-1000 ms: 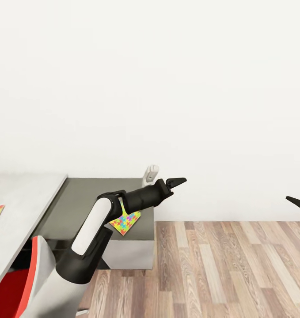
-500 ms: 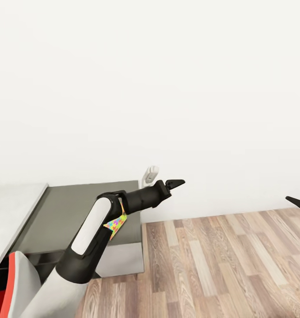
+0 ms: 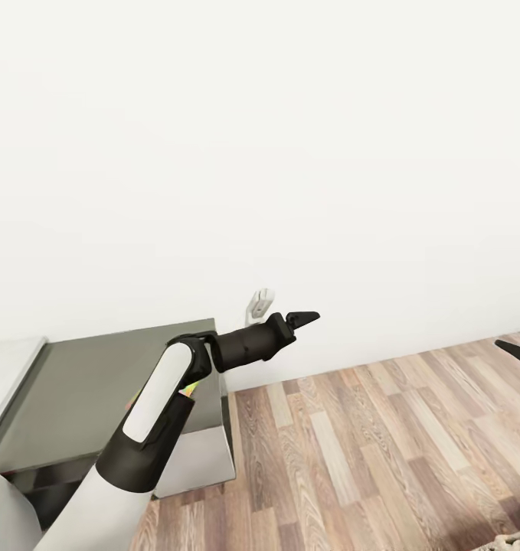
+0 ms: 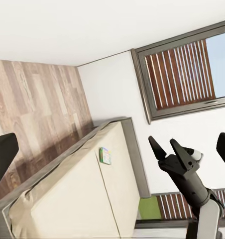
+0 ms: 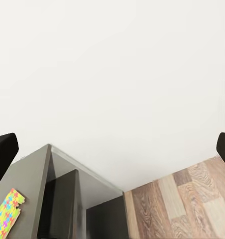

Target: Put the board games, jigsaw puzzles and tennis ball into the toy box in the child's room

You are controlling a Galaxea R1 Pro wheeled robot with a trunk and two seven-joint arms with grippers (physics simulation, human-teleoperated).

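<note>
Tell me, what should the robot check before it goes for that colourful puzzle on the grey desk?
1. Left gripper open and empty: ok.
2. Right gripper open and empty: ok.
3. Jigsaw puzzle lying flat on the table: ok.
4. A gripper above the puzzle: not ok, neither is.
5. Board game lying on the bed: ok.
6. Toy box's place: cannot tell.
</note>
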